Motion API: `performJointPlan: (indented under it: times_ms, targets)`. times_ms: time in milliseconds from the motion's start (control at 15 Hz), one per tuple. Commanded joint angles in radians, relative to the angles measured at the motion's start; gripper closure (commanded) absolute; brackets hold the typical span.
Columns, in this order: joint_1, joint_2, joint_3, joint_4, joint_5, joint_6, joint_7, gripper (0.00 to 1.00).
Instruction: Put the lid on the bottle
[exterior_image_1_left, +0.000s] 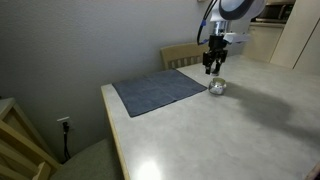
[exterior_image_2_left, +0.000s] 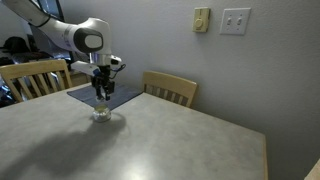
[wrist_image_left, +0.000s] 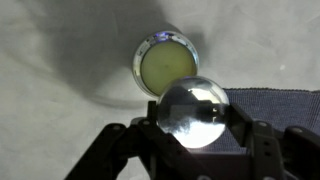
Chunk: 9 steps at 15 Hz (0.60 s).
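The bottle (wrist_image_left: 166, 63) is a small squat silvery jar on the pale table, just off the grey-blue mat's corner. From above its rim glints and its middle looks pale yellow. It shows in both exterior views (exterior_image_1_left: 217, 87) (exterior_image_2_left: 102, 114). My gripper (wrist_image_left: 193, 125) hangs a little above it (exterior_image_1_left: 213, 68) (exterior_image_2_left: 102, 95). It is shut on a round, domed, glossy thing about as wide as the jar, the lid (wrist_image_left: 193, 110). The lid is held above the bottle and apart from it. In the exterior views the lid is too small to make out.
A grey-blue mat (exterior_image_1_left: 160, 92) lies on the table beside the bottle, and its corner shows in the wrist view (wrist_image_left: 280, 100). Wooden chairs stand at the table's far side (exterior_image_1_left: 180, 55) (exterior_image_2_left: 170, 88) (exterior_image_2_left: 35, 78). The table's edge (exterior_image_1_left: 108, 120) is near the mat.
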Motion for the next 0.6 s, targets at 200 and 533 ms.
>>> performJointPlan:
  times_ms: [200,533]
  targets:
    - [0.013,-0.027,-0.038,-0.069,0.041,0.035,0.186,0.56]
    - [0.011,-0.031,-0.031,-0.104,0.099,0.053,0.278,0.56]
